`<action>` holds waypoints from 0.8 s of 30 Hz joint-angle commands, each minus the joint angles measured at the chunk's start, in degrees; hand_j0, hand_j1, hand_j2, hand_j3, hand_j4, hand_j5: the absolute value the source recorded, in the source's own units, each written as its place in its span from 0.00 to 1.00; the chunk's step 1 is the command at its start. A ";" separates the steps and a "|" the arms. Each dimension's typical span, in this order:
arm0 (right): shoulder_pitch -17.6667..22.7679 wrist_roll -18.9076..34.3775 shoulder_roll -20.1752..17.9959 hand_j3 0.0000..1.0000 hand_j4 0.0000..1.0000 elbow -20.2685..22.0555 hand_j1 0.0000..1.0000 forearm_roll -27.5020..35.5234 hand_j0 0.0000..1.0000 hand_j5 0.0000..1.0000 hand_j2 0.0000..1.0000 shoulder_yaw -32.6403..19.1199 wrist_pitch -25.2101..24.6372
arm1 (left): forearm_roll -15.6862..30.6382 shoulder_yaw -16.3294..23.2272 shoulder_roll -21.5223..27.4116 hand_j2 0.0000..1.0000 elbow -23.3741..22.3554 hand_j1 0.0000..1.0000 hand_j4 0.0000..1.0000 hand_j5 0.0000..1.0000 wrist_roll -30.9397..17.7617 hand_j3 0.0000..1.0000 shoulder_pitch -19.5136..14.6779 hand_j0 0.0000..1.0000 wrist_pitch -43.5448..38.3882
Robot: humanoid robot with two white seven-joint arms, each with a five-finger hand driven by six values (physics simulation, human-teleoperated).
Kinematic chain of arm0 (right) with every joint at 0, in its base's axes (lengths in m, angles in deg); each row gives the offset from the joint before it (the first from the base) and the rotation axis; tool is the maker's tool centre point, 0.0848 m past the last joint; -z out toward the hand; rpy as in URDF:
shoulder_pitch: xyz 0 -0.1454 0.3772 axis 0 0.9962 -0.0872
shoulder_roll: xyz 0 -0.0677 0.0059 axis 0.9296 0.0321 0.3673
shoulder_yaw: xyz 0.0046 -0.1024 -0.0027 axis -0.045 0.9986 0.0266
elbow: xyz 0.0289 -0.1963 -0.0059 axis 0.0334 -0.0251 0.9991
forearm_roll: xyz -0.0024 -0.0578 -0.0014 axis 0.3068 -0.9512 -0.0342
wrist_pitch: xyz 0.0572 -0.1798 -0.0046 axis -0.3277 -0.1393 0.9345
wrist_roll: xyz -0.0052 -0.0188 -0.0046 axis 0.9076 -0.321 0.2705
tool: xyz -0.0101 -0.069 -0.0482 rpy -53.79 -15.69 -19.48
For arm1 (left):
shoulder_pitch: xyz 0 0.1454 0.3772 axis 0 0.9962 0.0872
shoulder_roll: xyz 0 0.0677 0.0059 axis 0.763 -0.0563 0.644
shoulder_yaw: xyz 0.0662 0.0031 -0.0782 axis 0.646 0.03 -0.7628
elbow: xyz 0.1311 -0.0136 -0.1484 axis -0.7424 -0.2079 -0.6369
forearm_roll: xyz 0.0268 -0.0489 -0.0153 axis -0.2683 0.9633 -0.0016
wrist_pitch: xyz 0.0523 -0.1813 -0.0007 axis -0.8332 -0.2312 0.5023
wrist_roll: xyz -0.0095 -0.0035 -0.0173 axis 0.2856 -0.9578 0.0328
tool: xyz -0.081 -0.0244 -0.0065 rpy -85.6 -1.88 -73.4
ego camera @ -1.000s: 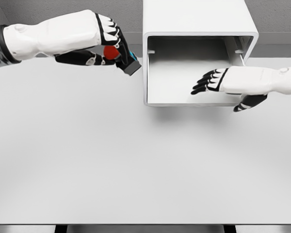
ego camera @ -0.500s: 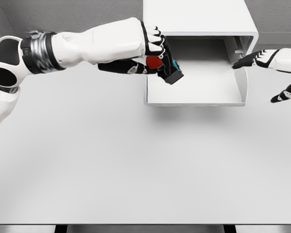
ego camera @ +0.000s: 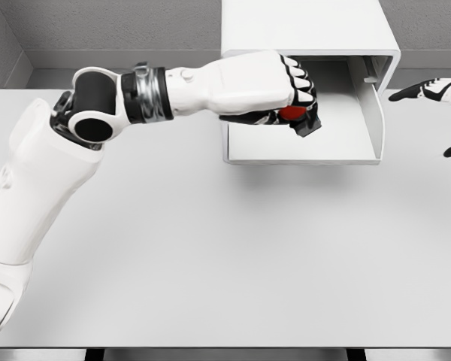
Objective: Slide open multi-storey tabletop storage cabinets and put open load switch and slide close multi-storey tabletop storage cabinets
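The white tabletop storage cabinet point(ego camera: 308, 26) stands at the back of the table, its drawer point(ego camera: 368, 120) pulled out toward me. My left hand point(ego camera: 297, 105) reaches over the drawer's inside, curled around the load switch point(ego camera: 293, 114), a dark block with a red knob. Most of the switch is hidden under the fingers. My right hand point(ego camera: 436, 94) shows at the right edge, beside the drawer and apart from it, fingers spread and holding nothing.
The white table point(ego camera: 225, 256) spreads out in front of the cabinet. My left arm point(ego camera: 52, 180) crosses its left half from the lower left. A grey wall point(ego camera: 120, 26) runs behind the table.
My left hand has carried the load switch rightward, from the drawer's left rim to over its middle. The right hand has drawn back further toward the right edge.
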 commanded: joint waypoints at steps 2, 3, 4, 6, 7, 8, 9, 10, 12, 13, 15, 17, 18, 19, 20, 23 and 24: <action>0.00 -0.02 -0.51 1.00 1.00 -0.70 1.00 0.40 1.00 1.00 1.00 0.05 -0.17 | -3.69 -0.02 -2.52 0.49 -3.48 0.49 0.49 0.49 0.12 0.49 0.00 0.49 -0.28; 0.00 -0.02 -0.68 1.00 1.00 -0.70 1.00 0.40 1.00 1.00 1.00 0.05 -0.17 | -4.39 -0.02 -2.69 0.49 -3.74 0.49 0.49 0.49 0.12 0.49 0.00 0.49 -0.28; 0.00 -0.02 -0.68 1.00 1.00 -0.62 1.00 0.40 1.00 1.00 1.00 0.14 -0.17 | -5.18 -0.02 -3.31 0.49 -4.01 0.49 0.49 0.49 0.12 0.49 0.00 0.49 -0.28; 0.00 -0.02 -0.68 1.00 1.00 -0.53 1.00 0.40 1.00 1.00 1.00 0.31 -0.17 | -5.18 -0.02 -3.66 0.49 -4.71 0.49 0.49 0.49 0.12 0.49 0.00 0.49 -0.28; 0.00 -0.02 -0.60 1.00 1.00 -0.35 1.00 0.40 1.00 1.00 1.00 0.40 -0.17 | -5.18 -0.02 -3.66 0.49 -4.71 0.49 0.49 0.49 0.12 0.49 0.00 0.49 -0.28; 0.00 -0.02 -0.51 1.00 1.00 -0.27 1.00 0.40 1.00 1.00 1.00 0.58 -0.17 | -5.18 -0.02 -3.66 0.49 -4.71 0.49 0.49 0.49 0.12 0.49 0.00 0.49 -0.28; -0.09 -0.02 -0.60 1.00 1.00 -0.18 1.00 0.40 1.00 1.00 1.00 0.75 -0.17 | -5.18 -0.11 -3.66 0.49 -4.71 0.49 0.49 0.49 0.12 0.49 0.00 0.49 -0.28; 0.00 -0.02 -0.60 1.00 1.00 -0.09 1.00 0.40 1.00 1.00 1.00 0.75 -0.17 | -5.18 -0.11 -3.66 0.49 -4.71 0.49 0.49 0.49 0.12 0.49 -0.09 0.49 -0.28; 0.00 -0.02 -0.60 1.00 1.00 -0.09 1.00 0.40 1.00 1.00 1.00 0.75 -0.17 | -5.36 -0.02 -4.54 0.49 -5.06 0.49 0.49 0.49 0.12 0.49 0.00 0.49 -0.28; 0.00 -0.02 -0.68 1.00 1.00 -0.09 1.00 0.40 1.00 1.00 1.00 0.75 -0.17 | -5.80 -0.11 -4.72 0.49 -5.59 0.49 0.49 0.49 0.12 0.49 -0.09 0.49 -0.28; 0.00 -0.02 -0.60 1.00 1.00 -0.09 1.00 0.40 1.00 1.00 1.00 0.75 -0.17 | -6.85 -0.20 -4.80 0.49 -5.68 0.49 0.49 0.49 0.12 0.49 -0.18 0.49 -0.28; 0.00 -0.02 -0.60 1.00 1.00 -0.09 1.00 0.40 1.00 1.00 1.00 0.75 -0.17 | -8.43 -0.20 -4.98 0.49 -5.85 0.49 0.49 0.49 0.12 0.49 -0.09 0.49 -0.28; -0.09 -0.02 -0.60 1.00 1.00 -0.09 1.00 0.40 1.00 1.00 1.00 0.75 -0.17 | -8.52 -0.20 -4.98 0.49 -5.94 0.49 0.49 0.49 0.12 0.49 0.00 0.49 -0.28; 0.00 -0.02 -0.60 1.00 1.00 -0.09 1.00 0.40 1.00 1.00 1.00 0.75 -0.17 | -8.61 -0.20 -4.98 0.49 -6.03 0.49 0.49 0.49 0.12 0.49 0.00 0.49 -0.28; 0.00 -0.02 -0.60 1.00 1.00 -0.09 1.00 0.40 1.00 1.00 1.00 0.75 -0.17 | -10.10 -0.29 -4.98 0.49 -6.03 0.49 0.49 0.49 0.12 0.49 0.18 0.49 -0.28; -0.09 -0.02 -0.60 1.00 1.00 -0.09 1.00 0.40 1.00 1.00 1.00 0.66 -0.17 | -11.51 -0.20 -5.94 0.50 -7.17 0.50 0.50 0.50 0.12 0.50 0.35 0.50 -0.28; 0.00 -0.02 -0.60 1.00 1.00 -0.09 1.00 0.40 1.00 1.00 1.00 0.75 -0.17 | -12.74 -0.20 -6.21 0.50 -7.52 0.50 0.50 0.50 0.12 0.50 0.44 0.50 -0.28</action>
